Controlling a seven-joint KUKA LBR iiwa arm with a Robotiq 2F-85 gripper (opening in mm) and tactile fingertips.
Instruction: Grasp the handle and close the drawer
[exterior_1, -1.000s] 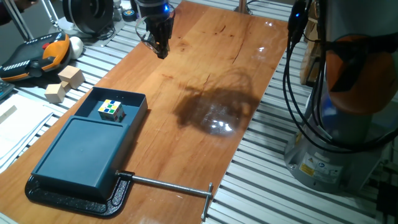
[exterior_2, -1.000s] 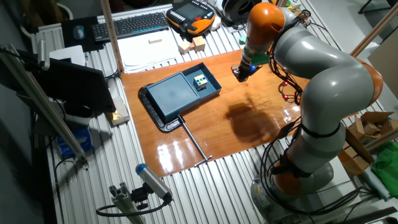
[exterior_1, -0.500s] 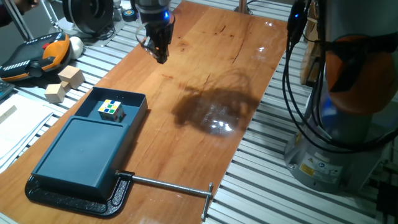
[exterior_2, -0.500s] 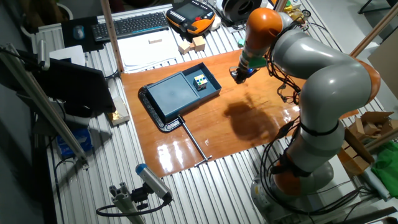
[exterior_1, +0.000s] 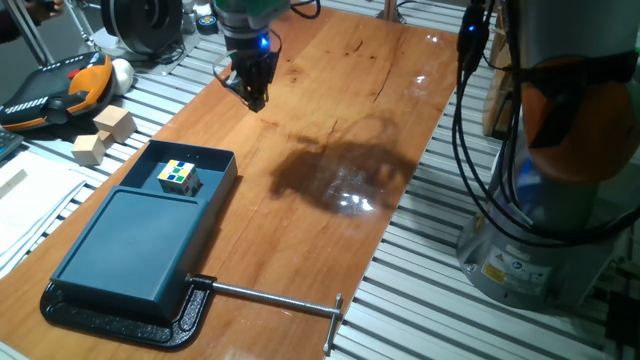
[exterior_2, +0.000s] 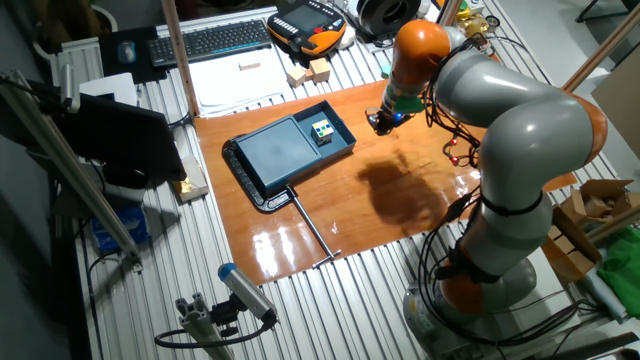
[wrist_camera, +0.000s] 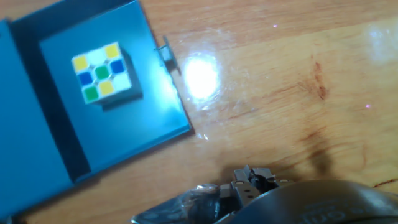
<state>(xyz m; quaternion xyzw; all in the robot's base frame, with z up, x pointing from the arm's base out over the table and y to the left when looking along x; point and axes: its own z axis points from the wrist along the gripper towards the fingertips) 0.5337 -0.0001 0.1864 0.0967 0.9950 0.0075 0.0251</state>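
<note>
We hovered our black two-finger gripper (exterior_1: 251, 92), jaws seemingly closed on nothing, well apart from the shallow dark teal plastic drawer (exterior_1: 188, 171); next we judged reaching its narrow end-rim handle (exterior_1: 226, 178) necessary

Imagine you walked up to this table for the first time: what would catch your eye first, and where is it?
Probably the small multicoloured puzzle cube, bright against the open dark teal drawer it sits in, at the near left of the wooden table. Next, the gripper hanging above the bare wood beyond the drawer, apart from the handle. A long steel rod juts from the black clamp at the front edge.
</note>
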